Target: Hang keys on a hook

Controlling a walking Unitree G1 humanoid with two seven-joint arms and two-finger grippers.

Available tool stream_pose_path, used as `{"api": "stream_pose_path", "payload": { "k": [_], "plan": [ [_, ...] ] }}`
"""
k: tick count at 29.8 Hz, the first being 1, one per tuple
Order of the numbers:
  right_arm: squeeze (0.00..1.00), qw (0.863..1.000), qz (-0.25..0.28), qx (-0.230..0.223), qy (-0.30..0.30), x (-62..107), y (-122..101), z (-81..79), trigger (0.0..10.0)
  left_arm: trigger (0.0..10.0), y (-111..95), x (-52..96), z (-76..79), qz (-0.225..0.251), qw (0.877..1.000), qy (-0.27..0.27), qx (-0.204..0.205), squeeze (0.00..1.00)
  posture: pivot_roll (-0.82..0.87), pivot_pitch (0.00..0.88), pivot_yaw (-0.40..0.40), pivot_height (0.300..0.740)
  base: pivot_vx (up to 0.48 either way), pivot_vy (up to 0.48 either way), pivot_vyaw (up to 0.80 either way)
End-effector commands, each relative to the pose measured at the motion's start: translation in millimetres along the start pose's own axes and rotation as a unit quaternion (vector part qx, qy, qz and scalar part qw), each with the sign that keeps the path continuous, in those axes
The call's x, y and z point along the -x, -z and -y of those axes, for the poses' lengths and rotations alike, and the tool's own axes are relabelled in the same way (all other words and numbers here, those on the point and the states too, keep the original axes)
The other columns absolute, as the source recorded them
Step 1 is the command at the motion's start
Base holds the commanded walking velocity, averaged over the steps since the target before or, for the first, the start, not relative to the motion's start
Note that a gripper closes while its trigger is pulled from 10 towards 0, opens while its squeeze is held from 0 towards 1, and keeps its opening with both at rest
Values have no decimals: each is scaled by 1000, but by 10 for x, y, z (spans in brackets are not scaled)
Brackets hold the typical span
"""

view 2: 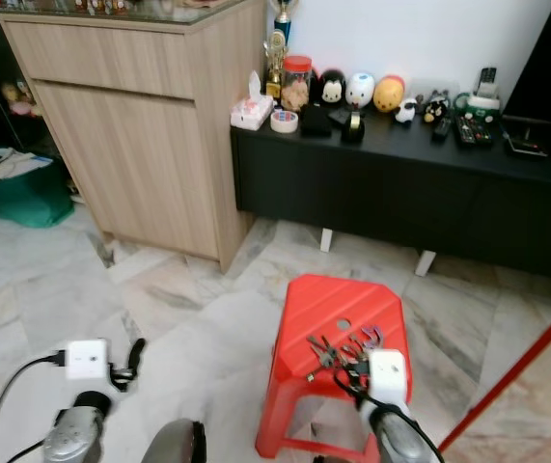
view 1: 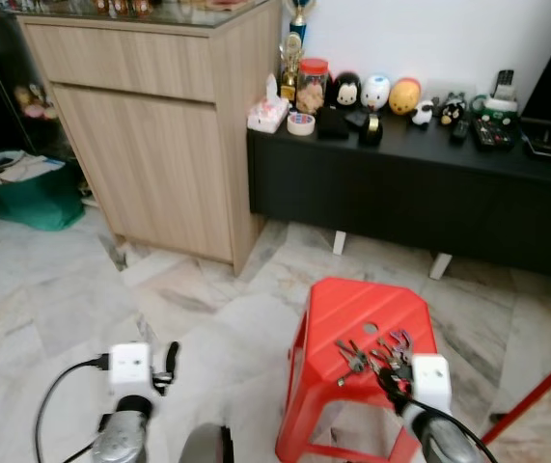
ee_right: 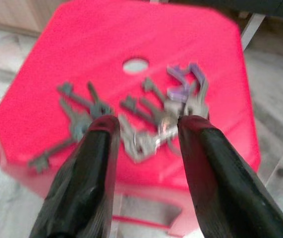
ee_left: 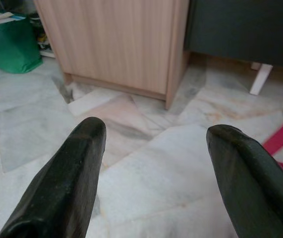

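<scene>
A bunch of grey keys (view 1: 376,354) with a purple tag lies spread on the top of a red plastic stool (view 1: 352,301). In the right wrist view the keys (ee_right: 146,116) sit just beyond my right gripper (ee_right: 143,131), whose two black fingers stand open on either side of the key ring, close above the stool top (ee_right: 82,54). My right gripper (view 1: 396,376) shows at the stool's near edge. Over the marble floor to the left of the stool my left gripper (ee_left: 153,139) hangs open and holds nothing. No hook is in sight.
A tall wooden cabinet (view 1: 159,125) stands at the back left, with a green bag (view 1: 29,193) beside it. A low black sideboard (view 1: 420,183) along the wall carries figurines, a jar and remotes. A red bar (view 1: 540,391) slants at the right. Marble floor (view 1: 53,289) lies open on the left.
</scene>
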State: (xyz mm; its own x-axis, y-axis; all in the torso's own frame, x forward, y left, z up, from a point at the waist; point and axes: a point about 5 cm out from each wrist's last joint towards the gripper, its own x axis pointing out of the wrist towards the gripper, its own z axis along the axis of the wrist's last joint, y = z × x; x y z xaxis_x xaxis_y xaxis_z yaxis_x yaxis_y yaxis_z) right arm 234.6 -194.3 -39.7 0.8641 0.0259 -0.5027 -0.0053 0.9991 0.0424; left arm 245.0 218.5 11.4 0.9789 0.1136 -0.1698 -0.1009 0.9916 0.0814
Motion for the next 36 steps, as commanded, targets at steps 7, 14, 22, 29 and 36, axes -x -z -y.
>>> {"api": "stream_pose_path", "payload": {
  "k": [7, 14, 22, 29, 36],
  "plan": [
    [0, 1000, 8, 5, -23, -38, -60, -79, 10000, 10000, -16, -12, -44, 2, 1000, -8, 0, 0, 89, 0, -86, 620, 284, 0, 0],
    [0, 1000, 3, -11, -17, -25, -26, -74, 10000, 10000, -8, -9, -36, 0, 1000, -3, 0, 0, 91, 0, -86, 620, 239, 0, 514],
    [0, 1000, -3, 3, -27, -24, -19, -72, 10000, 10000, 7, 9, -29, -1, 1000, -4, 2, 0, 90, 0, -87, 620, 0, 0, 0],
    [0, 999, -3, 18, -31, -29, -28, -88, 10000, 10000, 8, 11, -35, -1, 1000, -6, 2, 0, 90, 0, -87, 620, 296, 0, 196],
    [0, 1000, -13, 13, -17, -25, -2, -64, 10000, 10000, 16, 14, -25, -3, 1000, -4, 3, 0, 85, 0, -86, 620, 313, 0, 343]
  ]
}}
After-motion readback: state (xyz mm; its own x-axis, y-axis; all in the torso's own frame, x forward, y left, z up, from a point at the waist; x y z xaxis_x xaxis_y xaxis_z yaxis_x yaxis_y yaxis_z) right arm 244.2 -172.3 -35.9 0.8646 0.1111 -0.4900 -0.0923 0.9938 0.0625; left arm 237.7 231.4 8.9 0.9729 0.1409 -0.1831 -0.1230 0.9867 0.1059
